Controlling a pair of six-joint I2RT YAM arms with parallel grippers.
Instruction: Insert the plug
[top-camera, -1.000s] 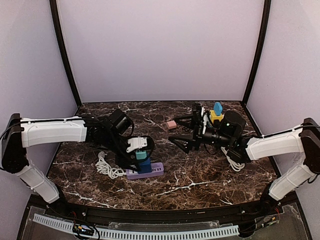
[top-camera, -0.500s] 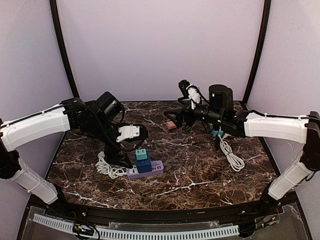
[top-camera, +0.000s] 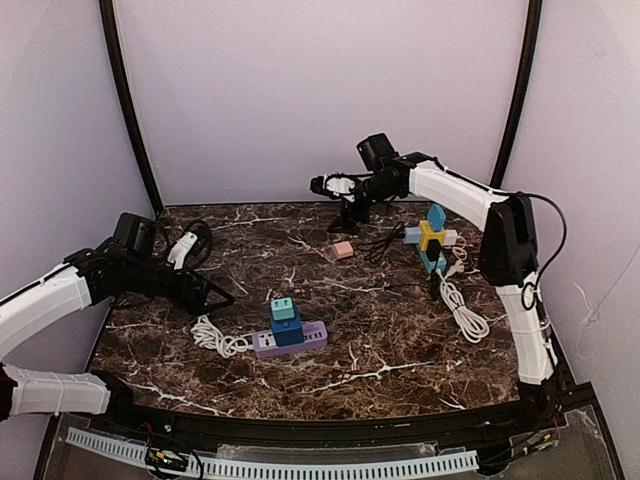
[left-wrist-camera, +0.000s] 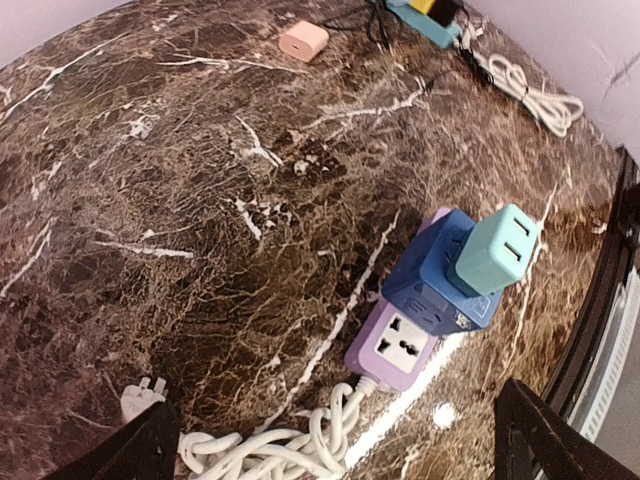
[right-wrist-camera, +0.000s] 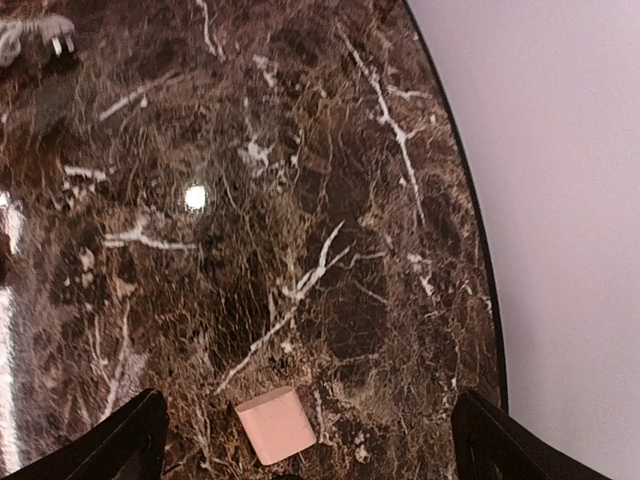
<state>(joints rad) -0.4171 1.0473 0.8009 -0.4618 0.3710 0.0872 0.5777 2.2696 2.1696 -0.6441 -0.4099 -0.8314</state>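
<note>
Top external view gives you a dark brown marble counter (top-camera: 400, 350) veined in white, boxed in by pale lilac walls (top-camera: 320, 100) and black corner posts (top-camera: 125, 110). At the left, your left claw (top-camera: 205, 270) hangs over the counter with its fingers spread wide and nothing between them. Just right of it a coiled white cable (top-camera: 215, 335) runs into the purple power strip (top-camera: 312, 338), whose long axis lies left to right, the right end angled slightly away from you. A blue adapter (top-camera: 288, 332) sits in the strip, and the teal plug (top-camera: 283, 309) stands on top of it, so the stack rises upright off the counter.

Further right lies a pink block (top-camera: 343, 249). Your right claw (top-camera: 335, 200) hovers above it near the back wall, also spread and empty. A second strip (top-camera: 433, 240) with its cord sits at the far right.

Left wrist view shows you two slots on the plug's outer face and a free socket on the strip beside the cable. Right wrist view shows the pink block and veined marble.
</note>
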